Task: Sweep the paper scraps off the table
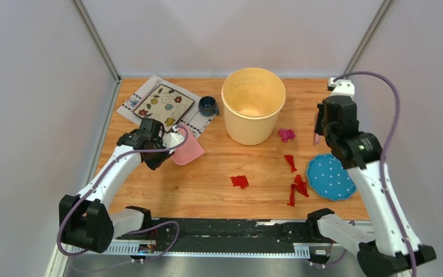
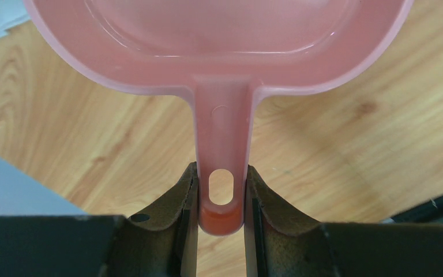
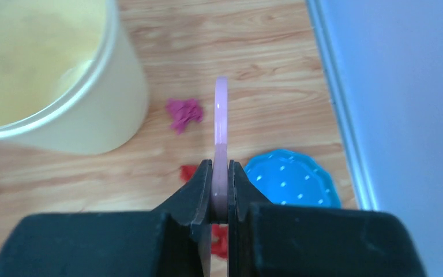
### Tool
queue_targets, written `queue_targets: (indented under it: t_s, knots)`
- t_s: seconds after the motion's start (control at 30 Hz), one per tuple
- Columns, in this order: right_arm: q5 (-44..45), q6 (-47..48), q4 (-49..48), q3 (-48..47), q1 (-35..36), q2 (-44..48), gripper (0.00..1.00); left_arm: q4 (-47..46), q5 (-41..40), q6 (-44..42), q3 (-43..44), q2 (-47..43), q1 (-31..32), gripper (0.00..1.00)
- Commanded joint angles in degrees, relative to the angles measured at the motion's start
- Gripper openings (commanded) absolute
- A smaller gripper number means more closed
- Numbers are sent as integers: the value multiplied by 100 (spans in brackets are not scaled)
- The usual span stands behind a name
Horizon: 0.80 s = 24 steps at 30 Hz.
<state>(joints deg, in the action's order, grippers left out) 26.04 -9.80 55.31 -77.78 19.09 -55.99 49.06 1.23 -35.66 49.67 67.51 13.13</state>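
The left arm [image 1: 107, 176] and right arm [image 1: 375, 184] each have white link shells joined by black joint housings, mounted on a black base block [image 1: 86, 225]. A purple cable [image 1: 389, 98] loops along each arm. The left gripper [image 2: 221, 196] and right gripper [image 3: 220, 190] have black wedge-shaped fingers [image 3: 190, 196]; the left inner faces are brown.

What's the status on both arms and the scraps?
Left gripper shut on dustpan handle, right gripper shut on brush. Paper scraps loose on table. Bucket and blue plate sit close beside them.
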Motion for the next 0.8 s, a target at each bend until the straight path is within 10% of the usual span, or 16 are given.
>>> queue_targets:
  t_s: [0.0, 0.13, 0.47, 0.77]
  knots:
    - [252, 1485, -1959, 806, -423, -999, 0, 640, 589, -37, 8, -35, 181, 0]
    - [-378, 2430, -3612, 880, -696, -1861, 0, 631, 457, -108, -300, -158, 296, 0]
    - [-2821, 1491, -2597, -712, -1268, -3945, 0, 420, 351, -108, -467, -150, 296, 0]
    - [-3043, 418, -1436, 586, -1031, -2886, 0, 341, 377, -231, -309, 104, 305, 0]
